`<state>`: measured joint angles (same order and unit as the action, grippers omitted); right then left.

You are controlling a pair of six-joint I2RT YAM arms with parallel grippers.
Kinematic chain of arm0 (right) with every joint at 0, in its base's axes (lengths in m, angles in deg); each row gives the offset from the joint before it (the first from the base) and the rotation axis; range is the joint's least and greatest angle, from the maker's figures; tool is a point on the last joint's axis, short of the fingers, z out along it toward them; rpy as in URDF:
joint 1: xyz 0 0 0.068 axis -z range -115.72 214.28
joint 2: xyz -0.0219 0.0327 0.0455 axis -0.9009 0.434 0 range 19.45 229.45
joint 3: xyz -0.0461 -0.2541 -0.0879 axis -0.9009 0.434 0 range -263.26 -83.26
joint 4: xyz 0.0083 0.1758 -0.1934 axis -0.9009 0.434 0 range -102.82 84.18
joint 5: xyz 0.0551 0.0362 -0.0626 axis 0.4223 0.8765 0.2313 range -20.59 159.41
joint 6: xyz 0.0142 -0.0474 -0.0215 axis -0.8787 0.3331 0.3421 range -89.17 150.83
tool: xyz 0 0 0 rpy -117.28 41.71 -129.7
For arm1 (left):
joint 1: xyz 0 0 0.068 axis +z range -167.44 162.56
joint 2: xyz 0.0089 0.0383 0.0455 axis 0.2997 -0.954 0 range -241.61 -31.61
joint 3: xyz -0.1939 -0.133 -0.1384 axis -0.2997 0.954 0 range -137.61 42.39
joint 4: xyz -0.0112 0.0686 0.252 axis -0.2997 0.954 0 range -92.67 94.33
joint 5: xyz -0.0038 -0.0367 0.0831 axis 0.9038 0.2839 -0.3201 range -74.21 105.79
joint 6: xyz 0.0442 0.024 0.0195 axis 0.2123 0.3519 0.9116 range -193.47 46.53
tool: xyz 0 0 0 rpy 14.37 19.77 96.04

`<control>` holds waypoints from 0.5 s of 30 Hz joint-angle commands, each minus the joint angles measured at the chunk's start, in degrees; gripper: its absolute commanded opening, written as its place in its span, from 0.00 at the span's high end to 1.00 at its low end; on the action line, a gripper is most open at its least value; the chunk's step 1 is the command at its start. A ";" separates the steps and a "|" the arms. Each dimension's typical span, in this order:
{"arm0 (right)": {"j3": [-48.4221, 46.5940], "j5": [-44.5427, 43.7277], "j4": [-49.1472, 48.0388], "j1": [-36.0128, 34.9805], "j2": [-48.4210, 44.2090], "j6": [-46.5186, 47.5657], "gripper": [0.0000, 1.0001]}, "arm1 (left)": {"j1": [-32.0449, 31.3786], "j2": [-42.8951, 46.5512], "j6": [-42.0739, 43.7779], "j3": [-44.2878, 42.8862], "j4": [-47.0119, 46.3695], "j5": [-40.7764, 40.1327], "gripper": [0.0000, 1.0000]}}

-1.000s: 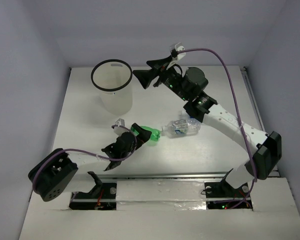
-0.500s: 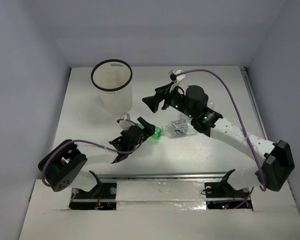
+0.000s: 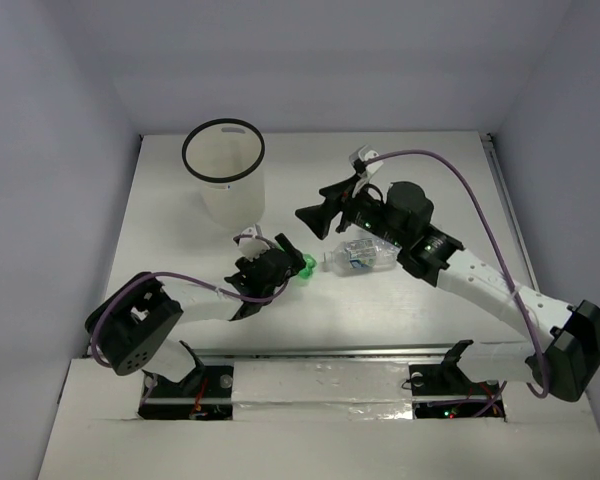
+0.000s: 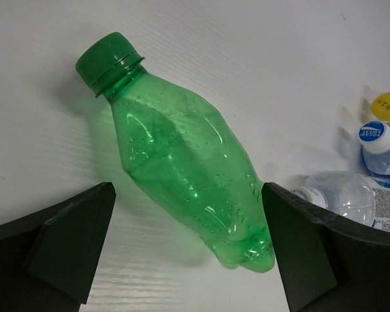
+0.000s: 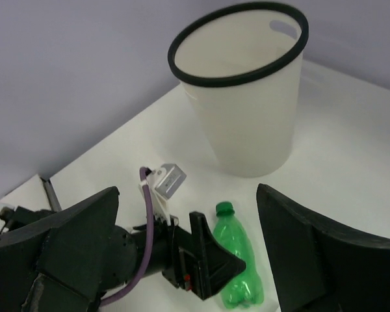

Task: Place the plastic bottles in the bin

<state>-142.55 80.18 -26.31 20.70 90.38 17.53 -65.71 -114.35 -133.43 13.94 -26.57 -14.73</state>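
Four bottles show on the bench [image 3: 180, 250], and one bin. One green bottle [image 4: 182, 156] lies on its side near the middle of the bench, cap screwed on. The left claw [image 3: 283, 264] is down low around it, released, jaws spread wide with one finger on either side of the green body. Neither finger is squeezing it, though the bottle's base sits just beside one finger. From above, only the green bottle's base pokes out past that claw.

Three clear bottles sit bunched together just beside the green one. One with a white cap [image 4: 341, 192] lies on its side, one has a blue-and-white cap [image 4: 376, 134], and one has a yellow cap [image 4: 387, 104]. In the overhead view only the lying one is plain to see, blue label up, its white cap near the green bottle's base but not touching. The other two are tucked under the right arm.

The right claw [image 3: 318, 212] hangs above the bench between the bottles and the bin. It is released too, jaws wide, nothing between them.

One bin [image 5: 240, 97], translucent white with a thin black rim, stands upright toward the far left of the bench, well apart from all four bottles. How much is inside it I cannot tell.
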 commanded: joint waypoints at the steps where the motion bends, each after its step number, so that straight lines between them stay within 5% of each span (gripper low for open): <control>1: 1.10 1.80 1.10 -0.20 -2.38 -0.15 0.08 | -0.16 -0.23 3.80 -1.26 2.54 -4.10 0.07; 15: 7.16 1.89 2.86 -0.20 -10.02 -1.20 0.09 | 0.37 1.52 9.60 -1.26 -0.62 -6.57 0.44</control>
<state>-135.97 82.03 -22.73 20.70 82.95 16.62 -65.69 -114.35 -125.32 13.85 -26.31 -20.05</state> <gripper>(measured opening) 0.915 0.599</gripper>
